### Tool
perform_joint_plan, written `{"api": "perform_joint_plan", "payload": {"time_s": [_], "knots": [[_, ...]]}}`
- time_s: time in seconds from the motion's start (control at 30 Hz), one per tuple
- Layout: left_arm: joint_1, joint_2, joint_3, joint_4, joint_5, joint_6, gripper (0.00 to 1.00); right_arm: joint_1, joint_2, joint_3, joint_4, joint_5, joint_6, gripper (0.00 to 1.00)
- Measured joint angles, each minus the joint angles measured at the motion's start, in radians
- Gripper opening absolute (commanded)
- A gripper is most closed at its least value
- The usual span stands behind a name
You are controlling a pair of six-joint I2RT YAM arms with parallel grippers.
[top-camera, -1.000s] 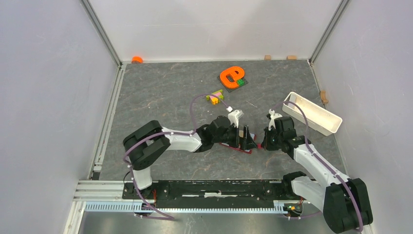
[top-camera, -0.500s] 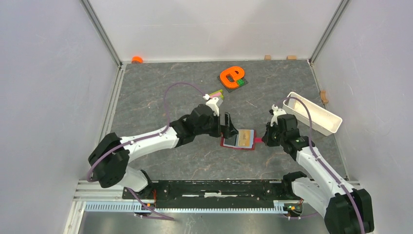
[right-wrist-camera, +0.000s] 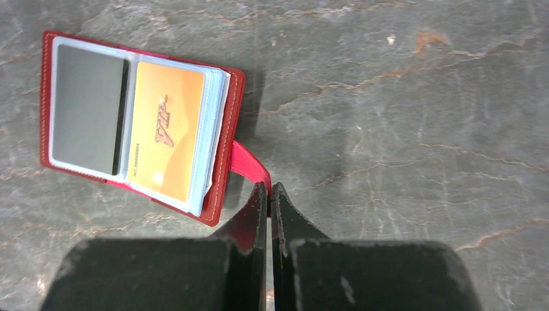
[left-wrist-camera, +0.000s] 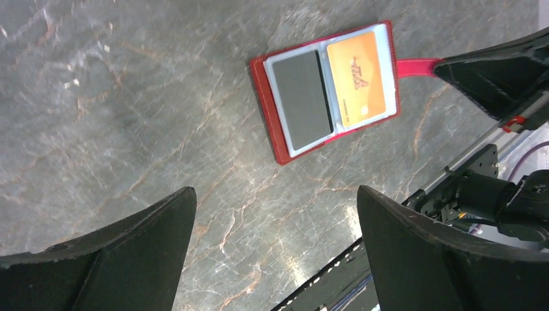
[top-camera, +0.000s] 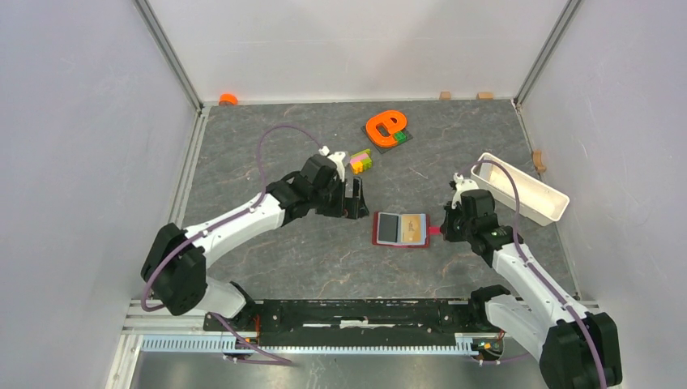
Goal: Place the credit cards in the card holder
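The card holder (top-camera: 400,229) lies opened flat on the grey marbled tabletop (top-camera: 267,146), near the middle and a little toward the right arm. Its red cover faces down and its light-blue inside faces up. An orange credit card (right-wrist-camera: 165,139) printed with "VIP" sits in the right half, filling that pocket. The left half shows a dark grey panel (right-wrist-camera: 87,109); whether that is a card or a bare pocket cannot be told.

The red snap tab (right-wrist-camera: 248,164) sticks out from the holder's right edge. The right fingers (right-wrist-camera: 268,197) are clenched on its tip, low to the tabletop, with the tab pinched between the two pads. From above, these fingers (top-camera: 442,231) sit just beside the holder's right edge.

The left fingers (left-wrist-camera: 129,253) are spread wide and grasp nothing. They hang above bare tabletop, apart from the holder, which lies ahead of their tips in the left wrist view. In the top view they (top-camera: 355,199) stand to the left of the holder and a little farther away.

Multicoloured toy bricks (top-camera: 360,161) lie just beyond the left wrist. An orange letter-shaped piece (top-camera: 384,126) rests farther back on a dark plate. A white tray (top-camera: 518,188) lies at an angle by the right wall.
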Motion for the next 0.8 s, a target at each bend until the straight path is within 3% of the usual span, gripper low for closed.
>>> {"api": "perform_joint_plan", "payload": {"time_s": [0.13, 0.27, 0.33, 0.4, 0.67, 0.8], "knots": [[0.008, 0.057, 0.091, -0.003, 0.024, 0.035, 1.0, -0.002, 0.0, 0.001, -0.008, 0.062, 0.004, 0.19], [0.009, 0.169, 0.144, 0.029, 0.042, 0.043, 1.0, -0.002, -0.013, 0.006, -0.024, 0.092, 0.015, 0.51], [0.009, 0.222, 0.154, 0.037, 0.052, 0.043, 1.0, -0.002, -0.035, 0.013, -0.04, 0.099, 0.025, 0.59], [0.009, 0.272, 0.156, 0.049, 0.069, 0.042, 1.0, -0.002, -0.065, 0.022, -0.055, 0.103, 0.028, 0.59], [0.009, 0.38, 0.154, 0.129, 0.13, 0.023, 0.9, -0.004, -0.074, 0.015, -0.006, -0.064, 0.04, 0.34], [0.009, 0.422, 0.154, 0.156, 0.151, 0.018, 0.86, -0.004, -0.044, -0.024, 0.03, -0.15, 0.055, 0.34]]}}
